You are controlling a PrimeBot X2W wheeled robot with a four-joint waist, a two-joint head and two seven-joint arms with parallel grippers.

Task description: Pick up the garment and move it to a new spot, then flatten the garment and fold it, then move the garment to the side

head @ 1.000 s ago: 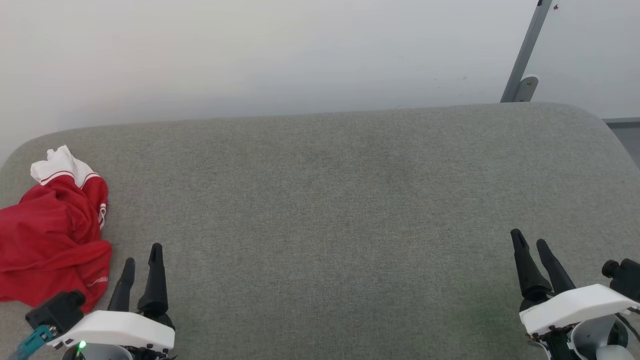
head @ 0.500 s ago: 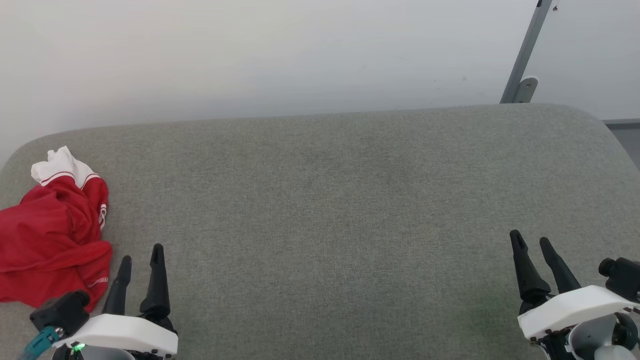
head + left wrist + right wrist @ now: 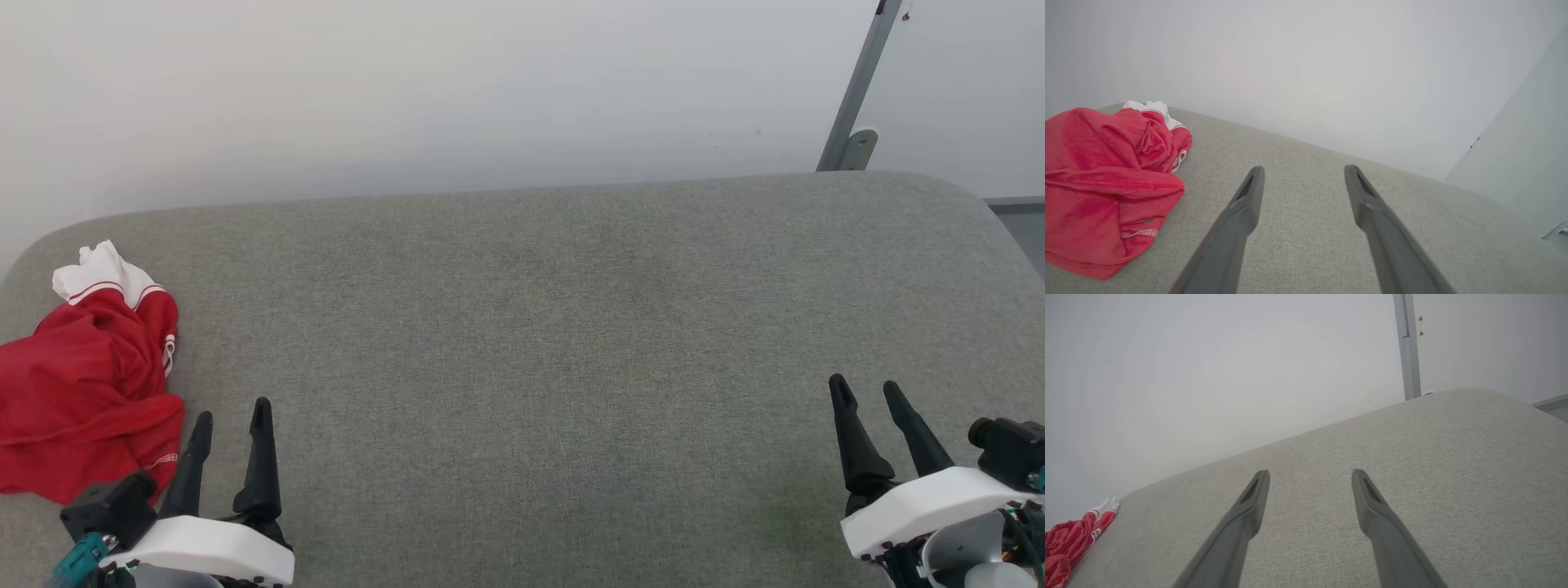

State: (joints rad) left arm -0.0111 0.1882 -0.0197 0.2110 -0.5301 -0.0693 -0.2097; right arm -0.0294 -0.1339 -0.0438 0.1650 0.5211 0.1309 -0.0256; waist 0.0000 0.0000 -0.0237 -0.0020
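As seen from the head camera, the red T-shirt [image 3: 82,392] lies crumpled in a heap at the far left of the grey fabric surface [image 3: 531,327], with a white sleeve edged in red stripes sticking out at its far end. The left gripper [image 3: 232,410] sits at the near left, just to the right of the heap and not touching it. Its two dark fingers are parted with nothing between them. The right gripper [image 3: 864,383] is at the near right, well apart from the shirt, its fingers likewise spread and empty. Behind the surface rises a white wall [image 3: 408,82], and a grey metal strut [image 3: 857,90] with a small bracket stands at the far right.

From the left wrist, the left gripper [image 3: 1304,169] has its fingers held wide over bare grey fabric. The red T-shirt [image 3: 1098,183] is bunched up just left of the left finger, clear of it. A stitched hem shows along its near fold, and the white sleeve peeks out at the far side.

From the right wrist, the right gripper [image 3: 1311,473] is also spread wide above the bare surface and holds nothing. The red T-shirt [image 3: 1069,539] shows as a small red and white bundle at the far left edge, and the grey metal strut [image 3: 1406,347] runs up the wall beyond the surface's far right corner
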